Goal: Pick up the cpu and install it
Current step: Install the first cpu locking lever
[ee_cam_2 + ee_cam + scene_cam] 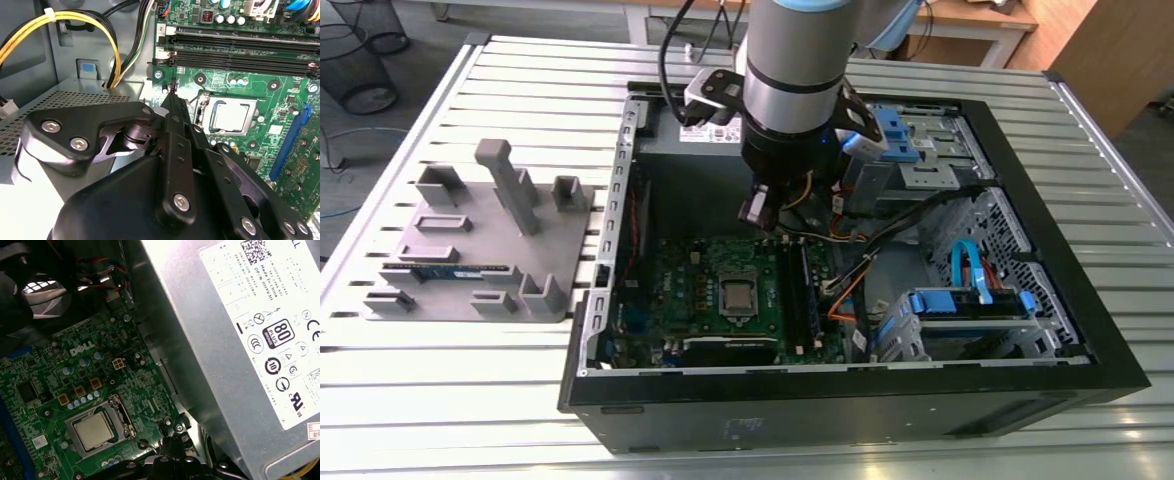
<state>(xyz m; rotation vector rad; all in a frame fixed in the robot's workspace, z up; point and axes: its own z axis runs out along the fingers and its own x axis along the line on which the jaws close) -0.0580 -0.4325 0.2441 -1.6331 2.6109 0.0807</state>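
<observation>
Cpu (231,116), small flat square chip with silvery-grey metal top: lies flat and square inside the hinged metal socket frame (232,99) on the green motherboard (260,80), within the open black computer case (854,385). Plain in both wrist views; in the exterior view, a pale square at the board's middle.

Black two-finger gripper (172,96): closed, fingertips pressed together, nothing held between them. Hangs low over the board just beside the socket, on the side toward the silver power supply box (240,340). Near the chip but apart from it, not touching.

Grey plastic holder (467,250) with upright pegs: stands on the slatted metal table (520,90) at the exterior view's left, well apart from the case. Bears a long narrow memory stick (447,270); no chip discernible there.

Progress, as a judgement: pick-up and placing look done, with the chip seated in the socket and the gripper empty. Latching of the frame and its lever: cannot tell from these views. If unlatched, only the locking down left.
</observation>
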